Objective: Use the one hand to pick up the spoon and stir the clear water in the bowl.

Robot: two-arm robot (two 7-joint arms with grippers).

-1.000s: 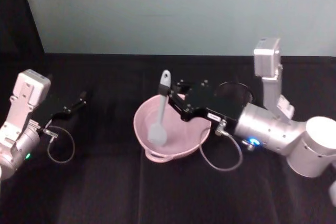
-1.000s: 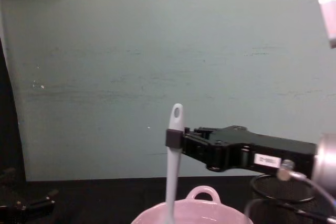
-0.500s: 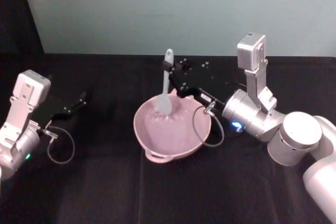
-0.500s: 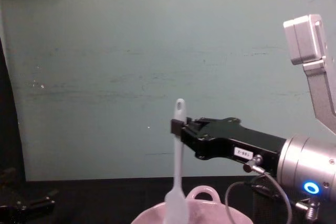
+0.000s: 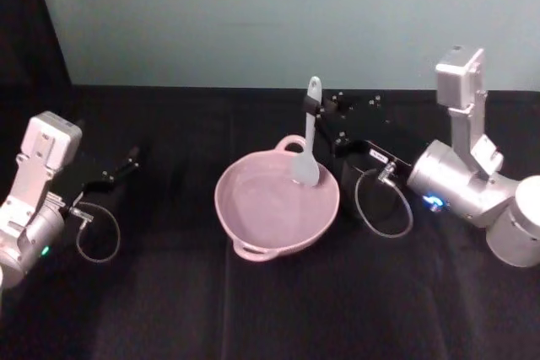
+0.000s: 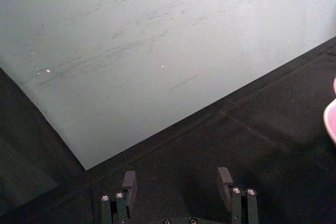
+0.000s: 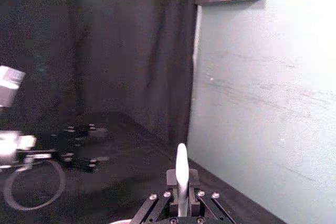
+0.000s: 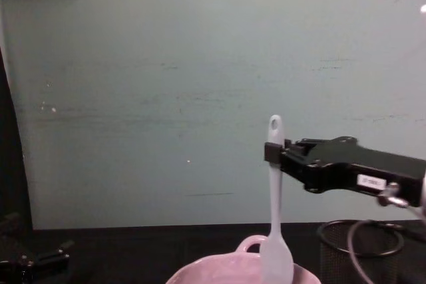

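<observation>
Head view: a pale pink bowl (image 5: 226, 208) sits mid-bench on the black bench (image 5: 169, 309), with faint glints of clear water (image 5: 266, 204) inside. The right pincer (image 5: 312, 109) reaches in from the right and is clamped on a slim white spoon (image 5: 309, 141), high on the handle just below the hole at its tip. The spoon hangs almost upright, its flat head low over the bowl's far right side. The left pincer (image 5: 126, 162) rests parked at the left, well apart from the bowl.

Left wrist view: the left pincer's 2 fingers (image 6: 129, 179) stand spread with nothing between them, and the bowl's pink edge (image 6: 332, 121) shows at the side.

Right wrist view: the spoon handle (image 7: 181, 163) rises straight out of the closed right pincer (image 7: 181, 182).

Chest view: the right pincer (image 8: 273, 153) pinches the spoon (image 8: 274, 191) from the side. Its head drops to about the bowl's (image 8: 219, 271) rim, just beside the loop handle (image 8: 249, 241); whether it touches the water cannot be told. A black mesh cup (image 8: 339, 257) stands behind to the right.

The spoon looks light and fairly stiff, but smooth — gripped this high, it could swivel if the head drags. The glossy ceramic bowl looks heavy yet breakable, so knocks on its wall are best avoided.
</observation>
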